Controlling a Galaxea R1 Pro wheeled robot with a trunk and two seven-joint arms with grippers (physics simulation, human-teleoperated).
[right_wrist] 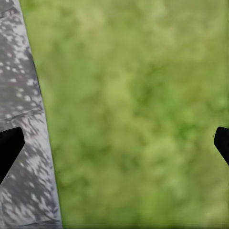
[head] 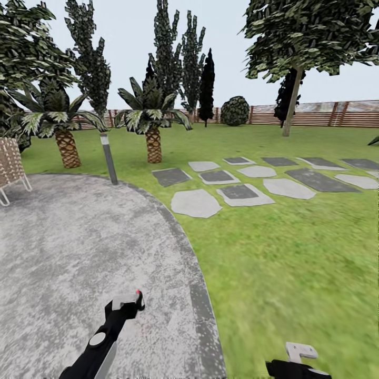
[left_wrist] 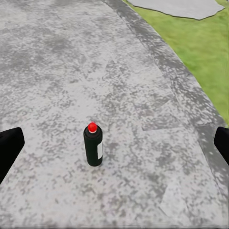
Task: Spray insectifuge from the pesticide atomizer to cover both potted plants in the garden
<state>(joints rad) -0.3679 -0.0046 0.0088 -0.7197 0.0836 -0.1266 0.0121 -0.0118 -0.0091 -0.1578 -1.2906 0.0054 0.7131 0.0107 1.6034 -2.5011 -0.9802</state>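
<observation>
The pesticide atomizer (left_wrist: 93, 145) stands upright on the grey stone patio (left_wrist: 57, 67). It is a small dark green bottle with a whitish label and a red tip. My left gripper (left_wrist: 116, 145) is open, its black fingers spread wide on either side of the bottle and apart from it. In the head view the left gripper (head: 126, 305) hangs low over the patio (head: 68, 247), with the bottle's red tip (head: 138, 291) peeking past it. My right gripper (head: 299, 351) is open above the lawn (right_wrist: 143, 114), nothing between its fingers. The potted plants are out of view.
A grey bollard lamp (head: 109, 158) stands at the patio's far edge, a wicker chair (head: 10, 166) at its left. Two palms (head: 152, 126) and tall trees rise behind. Flat stepping stones (head: 247, 181) lie in the grass to the right; a slatted fence (head: 316, 113) closes the yard.
</observation>
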